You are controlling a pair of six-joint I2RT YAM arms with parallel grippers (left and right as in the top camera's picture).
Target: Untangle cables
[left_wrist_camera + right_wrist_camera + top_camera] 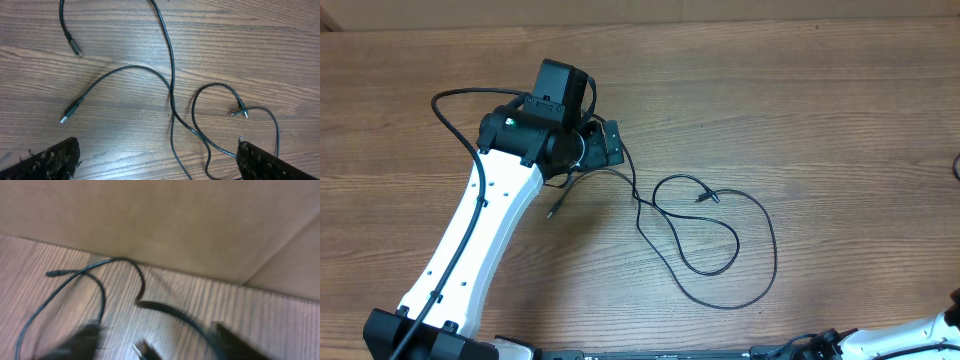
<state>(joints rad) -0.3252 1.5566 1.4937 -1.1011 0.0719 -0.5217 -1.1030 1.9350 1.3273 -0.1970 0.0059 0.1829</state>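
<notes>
The left gripper [157, 145] hangs spread wide over the cables [171, 75] crossing toward four o'clock, likely choosing a strand; the right gripper [157, 337] looks parted, blurrily.

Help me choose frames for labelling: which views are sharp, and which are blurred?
Overhead: sharp, evenly lit, no glare. Left wrist: crisp, the cables clearly defined. Right wrist: motion-blurred throughout, edges smeared, so skip it.
</notes>
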